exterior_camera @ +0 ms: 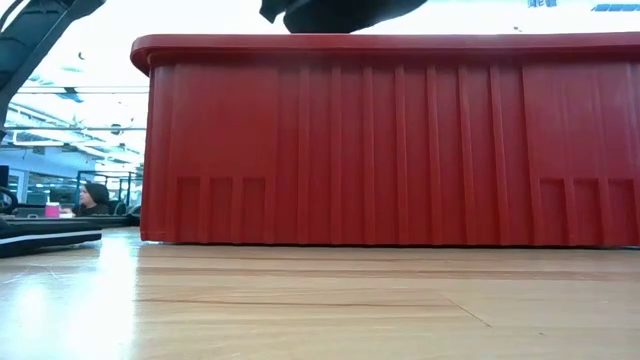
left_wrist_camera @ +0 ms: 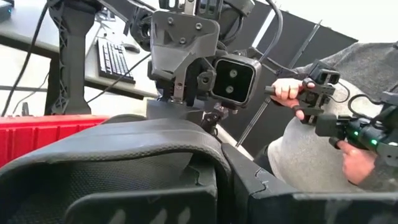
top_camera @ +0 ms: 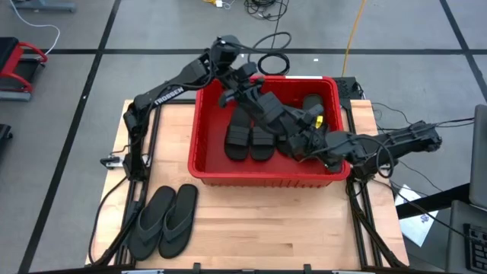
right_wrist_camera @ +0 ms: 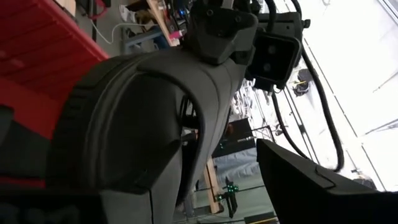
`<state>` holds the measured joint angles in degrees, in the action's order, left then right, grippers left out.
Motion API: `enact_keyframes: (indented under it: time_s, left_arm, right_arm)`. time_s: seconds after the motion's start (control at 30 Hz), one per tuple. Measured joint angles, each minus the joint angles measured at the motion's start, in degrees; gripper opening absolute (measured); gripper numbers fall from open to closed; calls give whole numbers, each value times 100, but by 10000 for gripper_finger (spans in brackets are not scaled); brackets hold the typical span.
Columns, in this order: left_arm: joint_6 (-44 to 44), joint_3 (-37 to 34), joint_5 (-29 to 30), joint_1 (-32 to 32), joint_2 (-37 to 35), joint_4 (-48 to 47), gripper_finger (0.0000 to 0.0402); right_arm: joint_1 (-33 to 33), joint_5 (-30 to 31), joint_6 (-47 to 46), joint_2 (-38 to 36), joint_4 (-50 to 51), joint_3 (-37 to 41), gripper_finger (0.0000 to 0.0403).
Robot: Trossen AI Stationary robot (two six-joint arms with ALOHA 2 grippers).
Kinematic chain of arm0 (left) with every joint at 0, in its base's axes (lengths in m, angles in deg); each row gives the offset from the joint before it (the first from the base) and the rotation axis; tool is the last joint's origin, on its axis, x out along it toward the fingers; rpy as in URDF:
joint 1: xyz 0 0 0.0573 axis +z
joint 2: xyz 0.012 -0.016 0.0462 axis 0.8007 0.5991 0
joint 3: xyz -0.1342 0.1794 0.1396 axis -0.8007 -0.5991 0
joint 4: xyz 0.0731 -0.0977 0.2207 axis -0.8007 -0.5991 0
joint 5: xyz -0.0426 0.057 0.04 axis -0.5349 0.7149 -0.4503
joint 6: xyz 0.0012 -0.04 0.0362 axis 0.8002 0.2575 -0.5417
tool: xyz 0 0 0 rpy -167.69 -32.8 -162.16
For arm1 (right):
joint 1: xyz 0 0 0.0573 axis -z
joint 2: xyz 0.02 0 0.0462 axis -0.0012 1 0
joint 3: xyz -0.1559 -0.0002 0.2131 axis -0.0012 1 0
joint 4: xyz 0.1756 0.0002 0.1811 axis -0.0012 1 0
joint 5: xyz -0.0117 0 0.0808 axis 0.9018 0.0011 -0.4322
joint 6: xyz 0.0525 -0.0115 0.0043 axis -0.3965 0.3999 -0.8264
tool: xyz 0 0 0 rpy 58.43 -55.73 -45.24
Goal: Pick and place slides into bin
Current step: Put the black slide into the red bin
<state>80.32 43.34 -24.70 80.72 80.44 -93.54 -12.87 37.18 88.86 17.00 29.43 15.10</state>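
While left tool (top_camera: 268, 106) pinches slide (top_camera: 285, 116), right tool (top_camera: 304, 144) spread; wood table (top_camera: 266, 221), grey floor (top_camera: 76, 76).

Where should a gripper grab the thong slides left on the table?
Judgement: take the outer thong slide by its long outer edge, coming straight down. Both lie flat, side by side and touching, so the inner edge next to the other slide leaves no finger room. The raised strap near the toe is another option, though it looks thin from above.

Robotics lab/workshop: wooden counter (top_camera: 266, 221) on a taped grey floor (top_camera: 76, 99) with loose cables (top_camera: 266, 9); desk keyboard (left_wrist_camera: 115, 59); seated person (exterior_camera: 95, 198) beyond.
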Motion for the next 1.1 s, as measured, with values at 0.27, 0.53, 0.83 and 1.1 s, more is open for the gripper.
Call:
enact_keyframes:
  time_s: [0.27, 0.53, 0.83, 1.1]
  left_arm:
    - [22, 1, 45, -122, -4, -88, 0]
    - [-197, 1, -16, -139, 9, -478, 0]
    - [-370, 19, -3, -141, 7, -627, 0]
    - [-241, 19, 198, -40, 8, -616, 15]
  right_arm:
    - [291, -224, -82, 219, -339, 4, 201]
    - [434, -557, -363, 401, -494, 13, 193]
    - [574, -975, -594, 407, -323, 20, 21]
    - [528, -558, -105, 367, -133, 17, 4]
